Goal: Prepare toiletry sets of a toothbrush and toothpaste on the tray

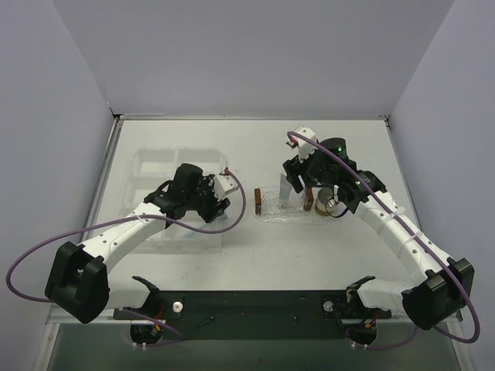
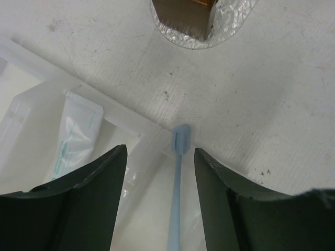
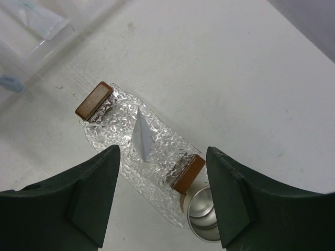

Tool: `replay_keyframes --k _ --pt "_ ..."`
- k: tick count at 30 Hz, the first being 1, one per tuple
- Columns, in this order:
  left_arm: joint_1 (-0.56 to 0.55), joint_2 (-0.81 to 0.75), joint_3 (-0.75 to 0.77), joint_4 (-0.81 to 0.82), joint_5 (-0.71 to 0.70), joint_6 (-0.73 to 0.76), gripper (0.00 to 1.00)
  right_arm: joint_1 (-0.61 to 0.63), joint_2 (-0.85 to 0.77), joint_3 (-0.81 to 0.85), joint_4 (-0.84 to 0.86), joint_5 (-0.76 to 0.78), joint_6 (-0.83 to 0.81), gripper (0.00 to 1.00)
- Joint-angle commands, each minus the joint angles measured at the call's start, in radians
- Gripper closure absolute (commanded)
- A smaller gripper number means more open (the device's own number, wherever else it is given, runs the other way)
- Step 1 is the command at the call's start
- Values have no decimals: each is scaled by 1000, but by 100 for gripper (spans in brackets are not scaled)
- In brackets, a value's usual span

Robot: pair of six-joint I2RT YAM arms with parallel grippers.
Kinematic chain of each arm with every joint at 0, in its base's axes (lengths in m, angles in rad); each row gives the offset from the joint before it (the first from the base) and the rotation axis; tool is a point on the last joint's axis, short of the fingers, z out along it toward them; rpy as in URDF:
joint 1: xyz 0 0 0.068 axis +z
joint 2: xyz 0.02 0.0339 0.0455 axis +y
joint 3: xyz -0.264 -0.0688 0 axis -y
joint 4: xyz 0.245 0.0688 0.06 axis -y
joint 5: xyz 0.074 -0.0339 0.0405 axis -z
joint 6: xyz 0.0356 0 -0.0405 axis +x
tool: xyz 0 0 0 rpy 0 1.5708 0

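The light-blue toothbrush (image 2: 177,193) lies in the clear box, its head resting on the box's corner. My left gripper (image 2: 159,149) is open, with a finger on each side of the toothbrush and not touching it; in the top view it (image 1: 219,207) hangs over the box's right edge. A pale toothpaste tube (image 2: 76,138) lies in the box to the left. The sparkly oval tray (image 3: 119,124) holds another toothpaste tube (image 3: 142,136) standing upright, crimped end up. My right gripper (image 3: 163,151) is open and empty above the tray.
The tray (image 1: 274,212) has a brown block at each end (image 3: 94,100) (image 3: 188,173). A small metal cup (image 3: 203,212) stands against its right end. The clear compartment box (image 1: 158,166) sits left of centre, with another tube (image 3: 36,18) in it.
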Motion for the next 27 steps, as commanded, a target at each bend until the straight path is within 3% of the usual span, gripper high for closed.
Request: replay_keyframes --k 1,5,12,27 --pt "-11 22 77 81 36 -37 36 -44 -63 4 -10 5 7 38" --pt "-13 30 84 103 36 -51 36 -152 -85 -20 6 -58 38 38" --pt "-14 22 83 123 31 -66 36 -240 -22 -20 49 -76 24 39" --pt "-13 -72 46 123 -82 -65 36 -260 308 65 84 -29 3 49"
